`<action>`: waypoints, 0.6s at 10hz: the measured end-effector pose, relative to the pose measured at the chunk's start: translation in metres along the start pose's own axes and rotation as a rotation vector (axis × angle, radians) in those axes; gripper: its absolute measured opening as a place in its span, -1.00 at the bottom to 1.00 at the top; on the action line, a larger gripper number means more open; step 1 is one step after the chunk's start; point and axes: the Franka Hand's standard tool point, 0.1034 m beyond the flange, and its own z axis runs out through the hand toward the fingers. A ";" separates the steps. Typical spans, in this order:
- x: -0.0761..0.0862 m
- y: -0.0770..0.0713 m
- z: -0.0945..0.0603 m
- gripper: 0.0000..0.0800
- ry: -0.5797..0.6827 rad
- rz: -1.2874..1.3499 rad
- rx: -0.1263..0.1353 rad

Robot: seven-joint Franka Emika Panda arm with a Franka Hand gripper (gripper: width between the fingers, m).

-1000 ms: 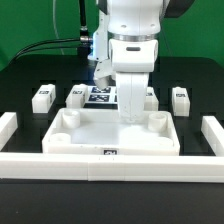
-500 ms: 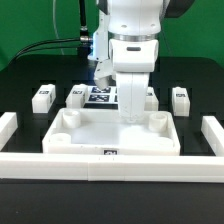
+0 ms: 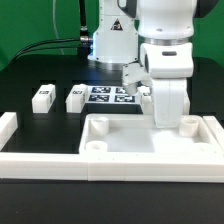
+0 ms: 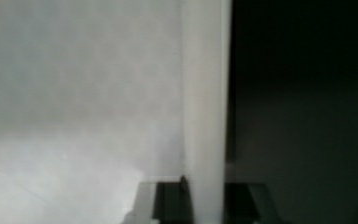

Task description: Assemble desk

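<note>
At the gripper (image 3: 167, 120): clenched; fingertips masked by the hand's own bulk in the exterior view, but showing on either side of a blurred white wall in the wrist view.

Directly under the gripper: the desk tray (image 3: 130, 137), lying open side up on the tabletop (image 3: 55, 135), apparently met at its rear edge; seemingly snug against the front rail (image 3: 60, 168) and close to the side rail (image 3: 214, 130) on the exterior view's right; nothing standing in whichever corner sockets (image 3: 97, 125) show.

Just behind the gripper, toward the exterior view's left: the marker board (image 3: 103, 95), flat and bare.

Well beyond that, farthest from the gripper: two legs (image 3: 42, 97), loose on the tabletop, apart from each other and from the tray; any further legs perhaps hidden behind the arm.

Judged an early stage: at most the tray squared into its corner; no leg fitted; still to fetch each leg, seat it in a socket and fasten it.
</note>
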 end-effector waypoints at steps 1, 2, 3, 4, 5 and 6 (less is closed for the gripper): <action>0.000 0.000 0.000 -0.85 -0.002 0.001 0.004; 0.000 0.000 0.000 -0.85 -0.002 0.002 0.003; 0.000 0.000 0.000 -0.84 -0.002 0.002 0.003; -0.001 -0.001 0.000 -0.84 -0.002 0.003 0.005; -0.001 -0.001 0.001 -0.26 -0.002 0.003 0.005; -0.001 -0.001 0.000 0.08 -0.002 0.003 0.005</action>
